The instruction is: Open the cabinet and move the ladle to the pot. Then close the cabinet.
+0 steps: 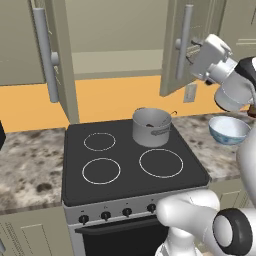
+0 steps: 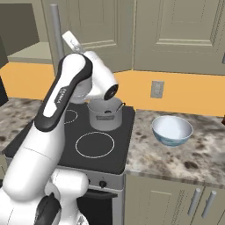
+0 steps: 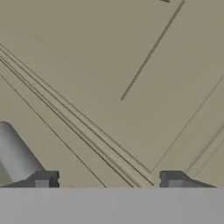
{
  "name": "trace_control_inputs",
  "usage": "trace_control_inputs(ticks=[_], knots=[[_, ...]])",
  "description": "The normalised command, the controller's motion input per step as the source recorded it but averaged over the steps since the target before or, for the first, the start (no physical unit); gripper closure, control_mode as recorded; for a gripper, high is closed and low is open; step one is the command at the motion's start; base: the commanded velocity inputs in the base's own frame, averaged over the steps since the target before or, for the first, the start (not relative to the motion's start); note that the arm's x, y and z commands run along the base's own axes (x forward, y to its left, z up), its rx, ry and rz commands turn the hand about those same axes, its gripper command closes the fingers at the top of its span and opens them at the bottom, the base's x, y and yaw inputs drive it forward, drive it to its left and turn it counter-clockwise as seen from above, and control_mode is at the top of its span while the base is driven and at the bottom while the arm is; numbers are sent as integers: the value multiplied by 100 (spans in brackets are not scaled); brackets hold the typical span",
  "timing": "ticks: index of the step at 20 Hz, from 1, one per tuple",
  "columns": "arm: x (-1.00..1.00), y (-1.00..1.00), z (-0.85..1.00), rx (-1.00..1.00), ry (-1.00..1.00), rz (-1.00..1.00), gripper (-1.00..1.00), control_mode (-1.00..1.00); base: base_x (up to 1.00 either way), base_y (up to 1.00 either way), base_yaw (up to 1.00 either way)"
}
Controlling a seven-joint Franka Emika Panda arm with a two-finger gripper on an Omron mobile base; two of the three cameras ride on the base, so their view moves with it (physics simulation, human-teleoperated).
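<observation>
Both doors of the cabinet (image 1: 171, 55) stand swung open above the stove. The pot (image 1: 151, 126) sits on the back right burner, and the ladle (image 1: 173, 114) rests in it with its thin hooked handle over the rim. The pot (image 2: 104, 115) and ladle (image 2: 119, 106) show again from the right. My gripper (image 1: 192, 49) is up at the right door, next to its silver bar handle (image 1: 184, 42). In the hand view the gripper (image 3: 106, 179) is open and faces the door panel (image 3: 109, 78), with the bar handle (image 3: 15, 155) just beside one fingertip (image 3: 42, 179), not between the fingers.
A pale-blue bowl (image 1: 228, 130) sits on the stone counter right of the stove (image 1: 125, 165). The left door (image 1: 62, 60) with its bar handle (image 1: 46, 55) juts out over the stove's left side. A wall outlet (image 2: 157, 89) is on the orange backsplash.
</observation>
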Motion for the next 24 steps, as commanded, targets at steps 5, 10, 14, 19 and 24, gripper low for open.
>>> trace_control_inputs(ticks=[5, 10, 14, 19, 24], knots=[[94, 20, 0, 0, 14, -5, -100, -100, 0, 0, 0], [100, 15, 0, 3, 19, -6, -100, -100, 0, 0, 0], [94, 8, 0, 5, 12, -6, -100, -100, 0, 0, 0], [79, 0, -1, 8, 0, -7, -100, -100, 0, 0, 0], [66, 0, -13, 9, 0, -7, -100, -100, 0, 0, 0]])
